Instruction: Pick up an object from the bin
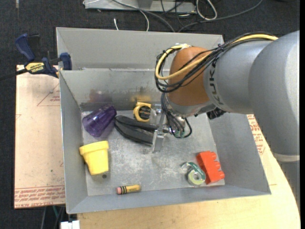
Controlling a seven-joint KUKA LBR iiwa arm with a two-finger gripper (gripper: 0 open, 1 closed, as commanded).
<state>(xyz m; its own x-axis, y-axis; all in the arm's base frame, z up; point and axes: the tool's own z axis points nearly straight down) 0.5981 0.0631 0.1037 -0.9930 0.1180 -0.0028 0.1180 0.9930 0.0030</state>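
The claw (157, 140) is seen low in the middle of the bin (70, 142), at the right end of a dark curved object (132, 130) and perhaps touching it. Whether the claw is apart or together cannot be told. A yellow tape measure (142, 112) lies just beyond, with a purple cup (99, 120) further left.

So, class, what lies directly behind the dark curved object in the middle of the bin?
A yellow tape measure sits just behind the dark curved object. The gripper covers that object's right end, so what lies there cannot be seen.
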